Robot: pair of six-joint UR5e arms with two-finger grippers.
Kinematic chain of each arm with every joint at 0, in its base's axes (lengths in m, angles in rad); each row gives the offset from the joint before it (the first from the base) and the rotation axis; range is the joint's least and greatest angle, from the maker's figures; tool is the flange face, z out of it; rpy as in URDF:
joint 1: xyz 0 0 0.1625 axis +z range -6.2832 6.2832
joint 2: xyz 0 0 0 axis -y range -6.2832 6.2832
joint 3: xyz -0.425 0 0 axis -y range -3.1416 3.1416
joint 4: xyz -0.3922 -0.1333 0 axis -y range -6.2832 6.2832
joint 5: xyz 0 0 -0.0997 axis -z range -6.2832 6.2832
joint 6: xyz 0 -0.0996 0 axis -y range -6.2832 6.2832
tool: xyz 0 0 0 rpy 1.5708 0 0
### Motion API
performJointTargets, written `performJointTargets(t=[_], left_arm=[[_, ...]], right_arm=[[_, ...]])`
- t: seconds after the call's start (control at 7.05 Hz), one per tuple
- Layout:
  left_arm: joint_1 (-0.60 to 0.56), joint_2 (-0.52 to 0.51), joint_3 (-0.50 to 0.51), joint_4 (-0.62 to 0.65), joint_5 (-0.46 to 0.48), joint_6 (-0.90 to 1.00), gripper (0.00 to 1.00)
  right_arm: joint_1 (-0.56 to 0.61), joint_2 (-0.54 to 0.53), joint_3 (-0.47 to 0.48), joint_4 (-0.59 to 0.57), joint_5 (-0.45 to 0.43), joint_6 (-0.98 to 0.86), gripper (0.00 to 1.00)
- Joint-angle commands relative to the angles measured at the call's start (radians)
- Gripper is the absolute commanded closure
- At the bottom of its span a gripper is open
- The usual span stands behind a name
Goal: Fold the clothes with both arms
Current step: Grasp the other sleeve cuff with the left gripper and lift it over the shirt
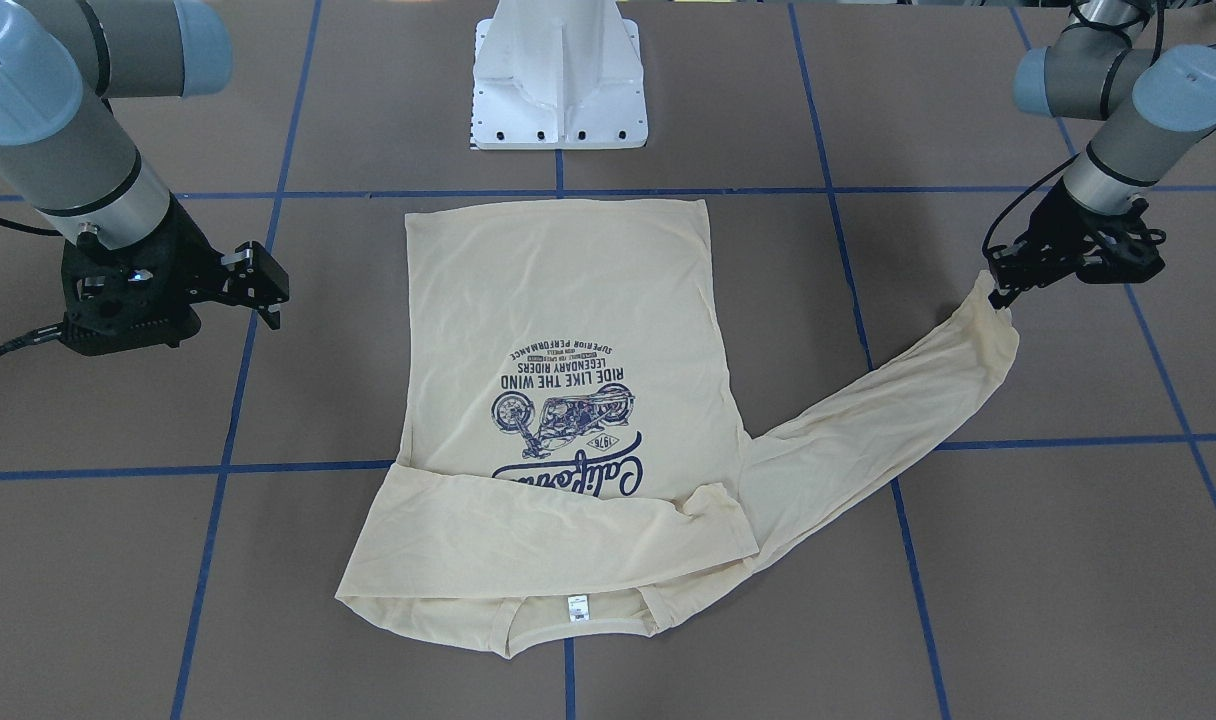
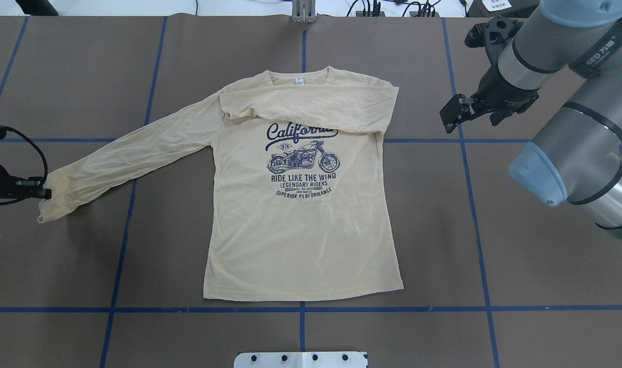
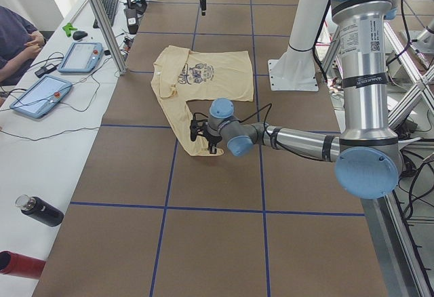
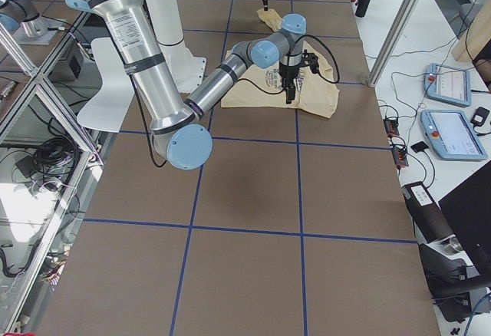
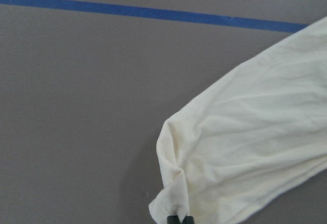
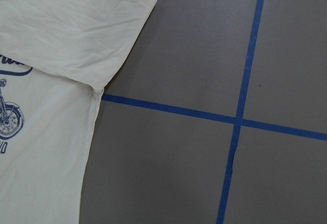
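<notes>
Currently the shirt (image 2: 301,230) lies face up, print showing, flat at the middle of the table (image 2: 495,230), hem toward the robot's base.

- Folded sleeve (image 2: 311,105): laid across the chest, covering the top of the print.
- Outstretched sleeve (image 2: 137,153): runs out toward the robot's left side, well clear of the body panel.
- Left pincer (image 1: 1000,292): closed on the cuff (image 5: 173,203) of the outstretched sleeve, the cloth bunched at the tips and raised slightly off the table.
- Right pincer (image 2: 451,117): hangs beside the shoulder at the folded sleeve, apart from the cloth and carrying nothing. Cannot tell whether its jaws are parted.

Handling judgement:
- Fabric is thin, light and limp, with no stiffness to push against. It will drape and trail wherever it is lifted.
- A cuff-edge pinch suits it. Carrying low and slowly should limit sag and wrinkles.
- A shallow bite on one layer may slip, and dragging could shift the body panel.
- For the body fold, the hem corners look like the best holds, one per arm.
</notes>
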Motion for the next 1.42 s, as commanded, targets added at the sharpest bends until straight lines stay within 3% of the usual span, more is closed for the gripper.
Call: performJointTargets(t=[0.0, 0.28, 0.57, 0.85, 0.99, 1.28], left_arm=[[-0.066, -0.150, -0.008, 0.065, -0.098, -0.004, 1.00], [-0.069, -0.397, 0.002, 0.275, -0.099, -0.079, 1.00], [-0.067, -0.600, 0.008, 0.374, -0.130, -0.249, 1.00], [-0.046, -0.799, 0.066, 0.359, -0.177, -0.488, 1.00], [-0.009, -0.931, 0.193, 0.353, -0.174, -0.539, 1.00], [0.051, -1.009, 0.417, 0.106, -0.152, -0.643, 1.00]], right_arm=[[0.015, -0.053, 0.034, 0.001, 0.007, -0.010, 0.00], [0.017, -0.102, 0.066, 0.001, 0.007, -0.012, 0.00], [0.017, -0.138, 0.078, 0.001, 0.007, -0.013, 0.00], [0.018, -0.150, 0.078, 0.001, 0.007, -0.013, 0.00], [0.018, -0.153, 0.077, 0.001, 0.007, -0.015, 0.00], [0.017, -0.161, 0.075, 0.001, 0.006, -0.015, 0.00]])
